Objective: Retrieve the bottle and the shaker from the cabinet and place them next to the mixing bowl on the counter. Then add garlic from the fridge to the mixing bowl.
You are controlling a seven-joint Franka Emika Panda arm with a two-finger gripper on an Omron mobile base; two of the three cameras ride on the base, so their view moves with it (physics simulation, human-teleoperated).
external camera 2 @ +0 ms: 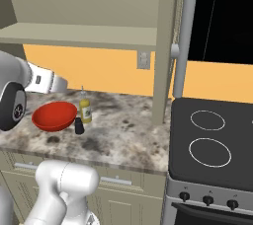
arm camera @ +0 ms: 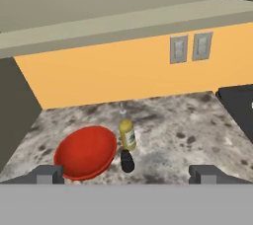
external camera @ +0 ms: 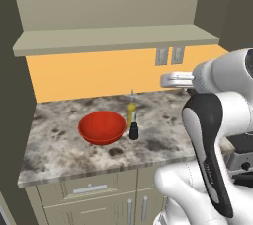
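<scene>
Gripper (arm camera: 126, 173) fingers spread wide, holding nothing.
bottle (external camera: 131, 112) and shaker (external camera: 134, 131) sit at the mixing bowl's (external camera: 102, 127) 3 o'clock; garlic's still left to fetch.

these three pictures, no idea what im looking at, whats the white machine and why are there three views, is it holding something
The white machine is a robot arm on a driving base, in a computer-rendered kitchen. Two pictures come from cameras on the base, behind the arm to its left and right, so they show the same scene from two sides. The third comes from a camera on the hand, looking along the gripper; the two dark stubs at its bottom are the finger tips.

On the speckled counter sit a red mixing bowl, a slim yellow bottle and a short black shaker, both right beside the bowl. The right base view also shows a black stove.

The jaws stand wide open with nothing between them, so nothing is held.
</scene>
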